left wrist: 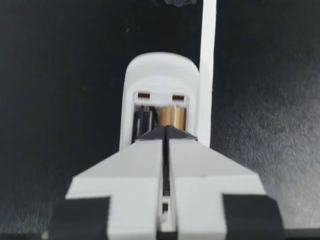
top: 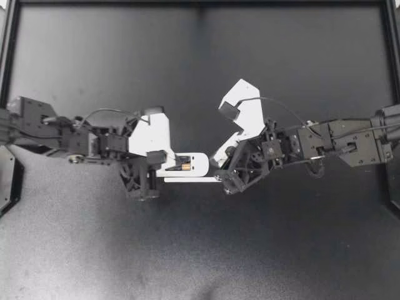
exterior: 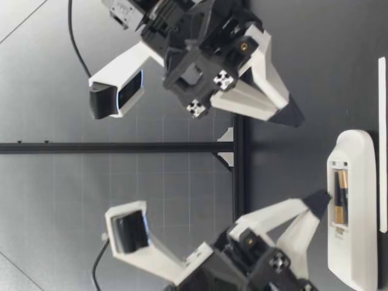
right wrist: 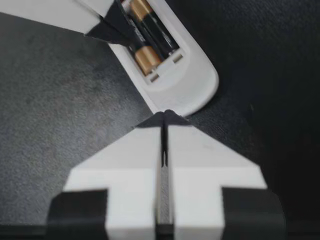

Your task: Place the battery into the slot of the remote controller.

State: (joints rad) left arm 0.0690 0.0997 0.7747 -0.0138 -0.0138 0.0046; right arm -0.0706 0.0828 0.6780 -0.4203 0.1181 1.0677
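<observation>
Battery: the gold-ended battery (top: pixel 182 165) lies in the open slot of the remote controller (top: pixel 200 165), side by side with a darker cell (left wrist: pixel 144 120). It looks seated, or close to it.
Remote controller: flat on the table (top: pixel 200 250), mid-table between the two arms, slot facing up, rounded end to the right.
Left gripper (top: pixel 167 161): fingers pressed together with nothing between them. The tips sit near the middle of the slot, over the cells; I cannot tell for sure whether they touch.
Right gripper (top: pixel 217 161): fingers together and empty, just past the remote's rounded end, not touching it.
White strip (top: pixel 190 180): lies just beside the remote's long edge; possibly its cover.
Handling: probably a stiff, smooth metal cylinder, light but dense, apt to roll or slip, not fragile. A spring contact may push it back up.
Where to hold: across the middle of the barrel, from two sides. To seat it, press down on the barrel with closed tips while bracing the light, easily slid remote at its end.
</observation>
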